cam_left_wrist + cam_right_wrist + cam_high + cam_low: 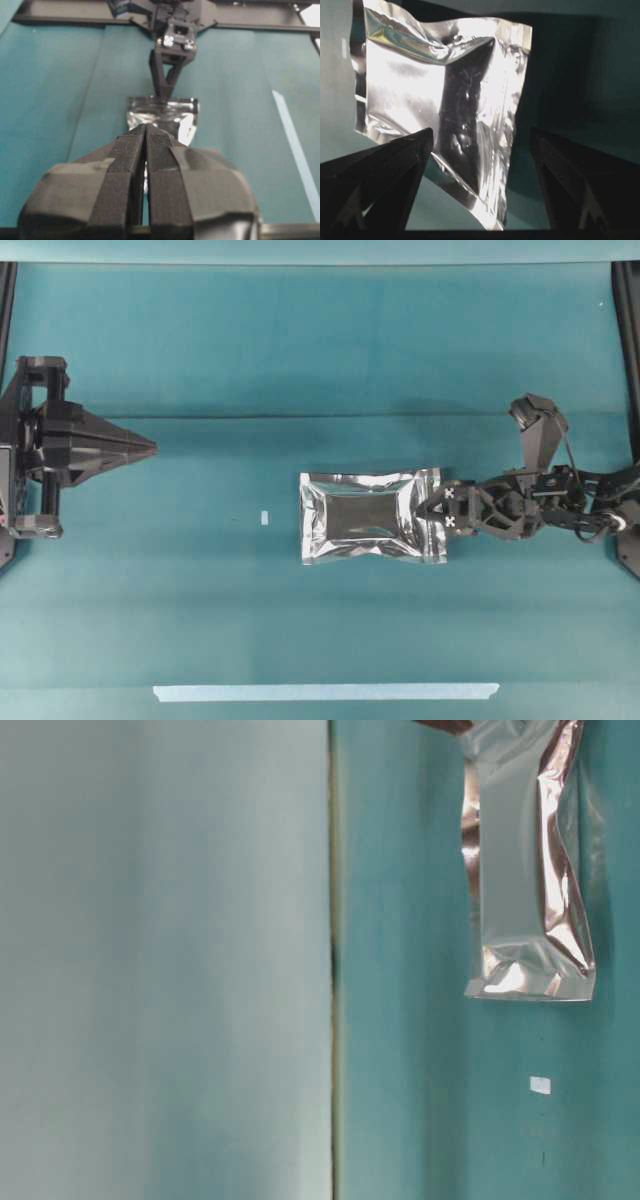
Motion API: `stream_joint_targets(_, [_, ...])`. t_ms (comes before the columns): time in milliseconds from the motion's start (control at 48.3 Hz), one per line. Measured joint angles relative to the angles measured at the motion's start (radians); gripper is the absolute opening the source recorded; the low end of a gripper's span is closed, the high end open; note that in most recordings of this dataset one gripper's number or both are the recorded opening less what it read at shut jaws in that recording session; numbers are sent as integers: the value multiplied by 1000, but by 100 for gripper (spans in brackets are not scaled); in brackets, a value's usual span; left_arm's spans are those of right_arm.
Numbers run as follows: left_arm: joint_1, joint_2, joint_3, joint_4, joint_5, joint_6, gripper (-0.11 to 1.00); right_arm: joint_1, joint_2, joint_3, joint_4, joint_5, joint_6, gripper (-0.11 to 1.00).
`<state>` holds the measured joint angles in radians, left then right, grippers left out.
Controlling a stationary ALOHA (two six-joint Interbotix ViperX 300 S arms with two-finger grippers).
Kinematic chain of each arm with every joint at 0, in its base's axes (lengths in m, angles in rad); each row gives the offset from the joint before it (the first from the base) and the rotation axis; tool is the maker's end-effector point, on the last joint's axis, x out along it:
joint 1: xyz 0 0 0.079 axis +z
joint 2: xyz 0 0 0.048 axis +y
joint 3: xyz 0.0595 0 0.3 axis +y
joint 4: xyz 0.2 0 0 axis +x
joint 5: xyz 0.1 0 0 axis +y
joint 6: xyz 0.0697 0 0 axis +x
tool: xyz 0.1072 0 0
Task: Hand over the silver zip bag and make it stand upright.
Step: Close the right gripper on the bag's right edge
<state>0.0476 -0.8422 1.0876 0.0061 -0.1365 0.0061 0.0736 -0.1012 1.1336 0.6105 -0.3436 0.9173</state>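
The silver zip bag (370, 517) lies flat on the teal table, near the middle, long side running left to right. My right gripper (430, 515) is open at the bag's right end, one finger on each side of that end. In the right wrist view the crinkled bag (420, 85) reaches down between the spread fingers of the right gripper (481, 132), and nothing is pinched. My left gripper (150, 447) sits far left, shut and empty, well apart from the bag. The left wrist view shows the left gripper (146, 129) with pads pressed together, and the bag (182, 117) beyond.
A small white scrap (265, 517) lies just left of the bag. A long pale tape strip (325, 692) runs along the front edge. Black frame rails (628, 330) stand at the table's left and right sides. The table-level view shows the bag (525, 870) and scrap (540, 1085).
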Motion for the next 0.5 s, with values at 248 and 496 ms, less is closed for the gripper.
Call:
stream_joint_targets(248, [2, -2, 0, 0, 2, -5, -1, 2, 38, -18, 2, -11, 2, 88])
stream_joint_targets(496, [2, -5, 0, -2, 20, -5, -1, 3, 51, -26, 2, -9, 2, 88])
